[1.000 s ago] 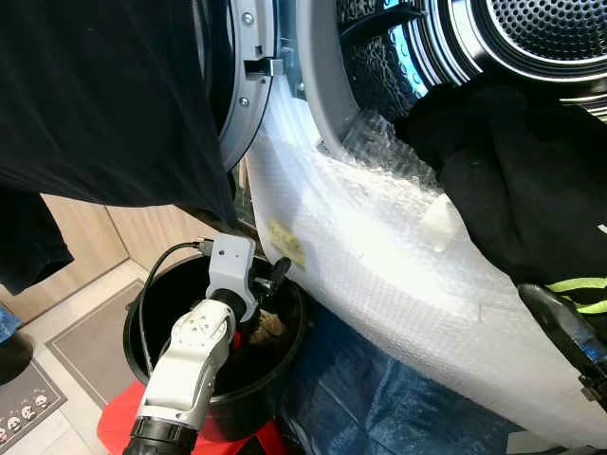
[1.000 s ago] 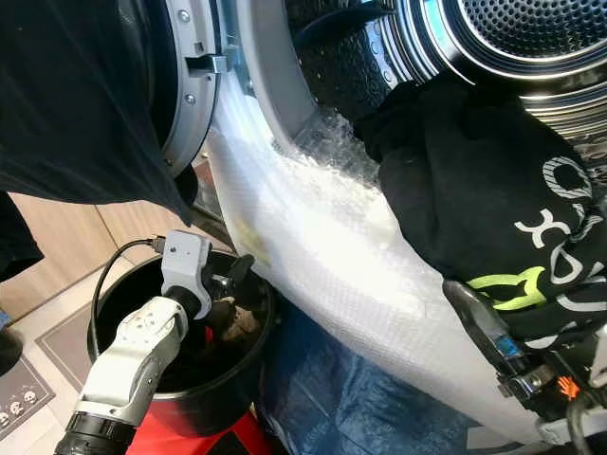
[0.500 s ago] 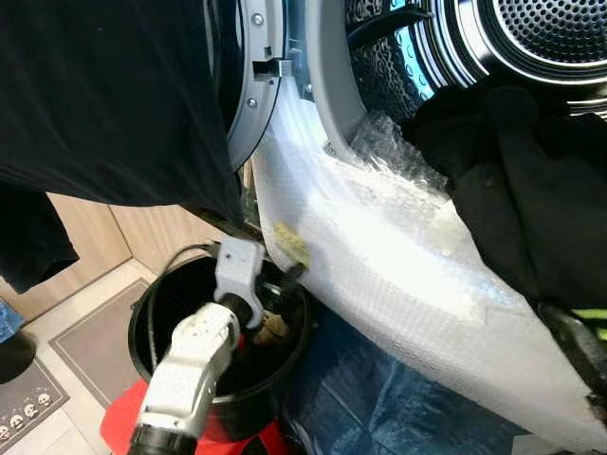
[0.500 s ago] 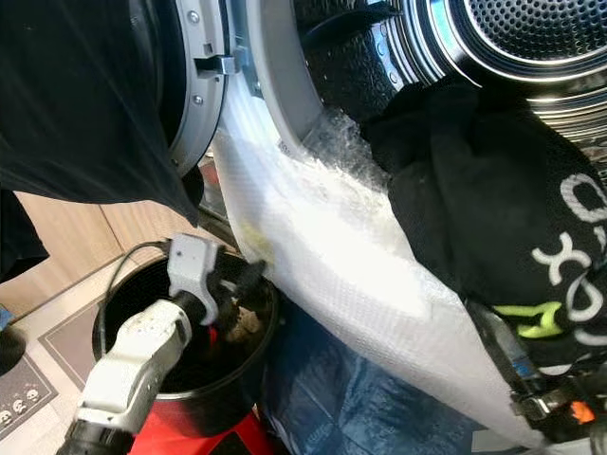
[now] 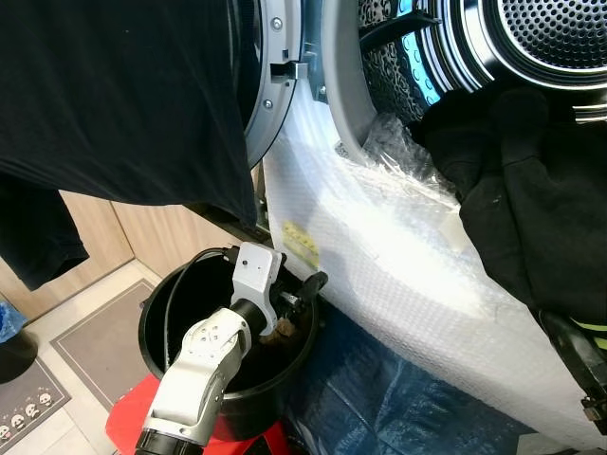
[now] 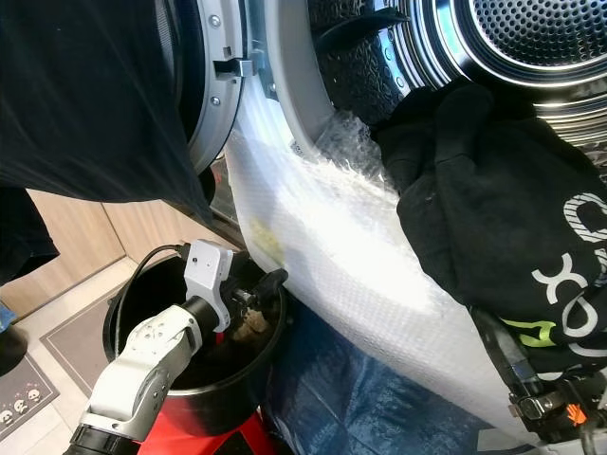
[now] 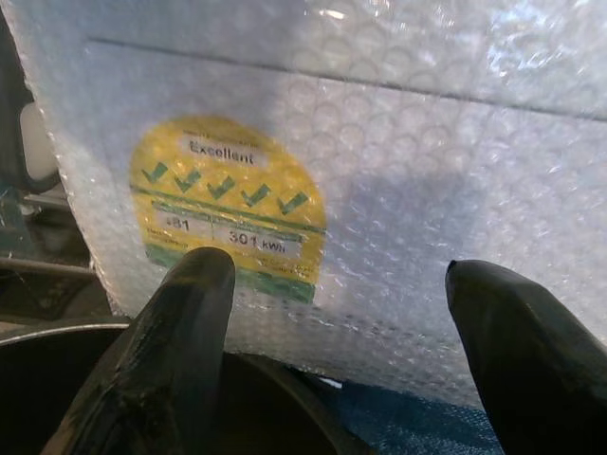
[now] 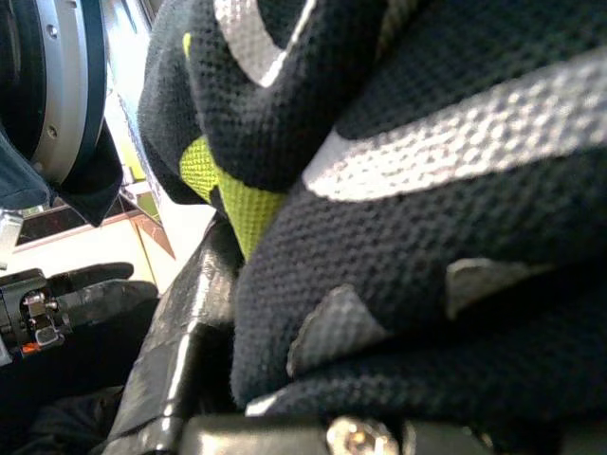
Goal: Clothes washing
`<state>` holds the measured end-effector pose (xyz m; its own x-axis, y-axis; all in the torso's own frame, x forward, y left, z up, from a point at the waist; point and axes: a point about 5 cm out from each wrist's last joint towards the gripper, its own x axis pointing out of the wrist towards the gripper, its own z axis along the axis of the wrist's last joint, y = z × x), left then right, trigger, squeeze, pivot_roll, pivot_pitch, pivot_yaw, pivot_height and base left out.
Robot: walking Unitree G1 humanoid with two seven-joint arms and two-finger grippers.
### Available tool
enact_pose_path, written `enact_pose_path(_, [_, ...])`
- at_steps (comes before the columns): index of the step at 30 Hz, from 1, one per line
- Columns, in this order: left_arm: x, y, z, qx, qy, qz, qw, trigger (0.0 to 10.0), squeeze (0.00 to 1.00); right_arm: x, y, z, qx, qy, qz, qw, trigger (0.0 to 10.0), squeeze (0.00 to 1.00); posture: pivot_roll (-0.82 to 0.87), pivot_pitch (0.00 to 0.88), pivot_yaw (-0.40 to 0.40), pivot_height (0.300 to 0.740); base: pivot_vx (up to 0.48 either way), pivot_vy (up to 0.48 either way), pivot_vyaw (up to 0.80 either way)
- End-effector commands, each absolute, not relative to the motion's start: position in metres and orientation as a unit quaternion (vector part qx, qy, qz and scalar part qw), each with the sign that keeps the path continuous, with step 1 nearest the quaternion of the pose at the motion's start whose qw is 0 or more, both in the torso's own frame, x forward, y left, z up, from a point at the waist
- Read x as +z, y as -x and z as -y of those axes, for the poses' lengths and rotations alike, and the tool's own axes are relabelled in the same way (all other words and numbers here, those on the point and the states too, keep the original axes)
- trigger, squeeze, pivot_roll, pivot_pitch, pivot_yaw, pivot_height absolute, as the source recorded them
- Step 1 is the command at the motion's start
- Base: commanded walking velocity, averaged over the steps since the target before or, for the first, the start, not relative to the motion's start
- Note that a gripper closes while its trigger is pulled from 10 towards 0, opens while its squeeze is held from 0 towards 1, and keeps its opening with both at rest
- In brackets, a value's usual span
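A black garment (image 6: 493, 218) with white and lime print hangs out of the washer's steel drum (image 6: 531, 38) over the bubble-wrapped front. My right gripper (image 6: 517, 370) is at the lower right, shut on the garment's lower edge. In the right wrist view the knit cloth (image 8: 408, 190) presses against one black finger (image 8: 180, 351). My left gripper (image 5: 302, 289) is above the black bucket (image 5: 161, 322), near its right rim. It is open with nothing between its fingers (image 7: 204, 284), and it faces the bubble wrap with a yellow label (image 7: 228, 209).
Bubble wrap (image 6: 332, 256) covers the washer front beside the bucket. A dark cloth (image 5: 114, 95) drapes over the open door at the upper left. Below lie a blue tarp (image 5: 379, 408), a red base (image 5: 128, 427) under the bucket and a grey floor mat (image 5: 85, 332).
The camera has shifted, so the whole scene sits further right. My left arm moved briefly and is still again above the bucket. The right gripper and the garment's print sit slightly lower.
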<state>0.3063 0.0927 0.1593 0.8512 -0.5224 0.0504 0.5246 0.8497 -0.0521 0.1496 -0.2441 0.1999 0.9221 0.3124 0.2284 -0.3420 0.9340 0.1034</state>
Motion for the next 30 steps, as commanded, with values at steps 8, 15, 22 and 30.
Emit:
enact_pose_path(8, [0.1626, -0.3033, -0.0926, -0.28, 0.034, 0.026, 0.959, 10.0, 0.0, 0.194, -0.1487, 0.2548, 0.152, -0.116, 0.115, 0.975, 0.0, 0.0, 0.0, 0.111, 0.009, 0.74, 0.0, 0.0, 0.0])
enact_pose_path(15, [0.1636, -0.3032, -0.0919, -0.282, 0.031, 0.027, 0.958, 10.0, 0.0, 0.1881, -0.1546, 0.2507, 0.163, -0.105, 0.095, 0.977, 10.0, 0.0, 0.0, 0.108, 0.01, 0.74, 0.0, 0.0, 0.0])
enact_pose_path(22, [0.1636, -0.3027, -0.093, -0.282, 0.029, 0.026, 0.959, 10.0, 0.0, 0.1865, -0.1543, 0.2516, 0.167, -0.115, 0.095, 0.975, 10.0, 1.0, 0.01, 0.11, 0.009, 0.74, 0.0, 0.0, 0.0])
enact_pose_path(30, [0.1643, -0.3024, -0.0931, -0.285, 0.028, 0.027, 0.958, 10.0, 0.0, 0.1898, -0.1485, 0.2461, 0.204, -0.12, 0.106, 0.966, 10.0, 1.0, 0.01, 0.111, 0.013, 0.74, 0.0, 0.0, 0.0])
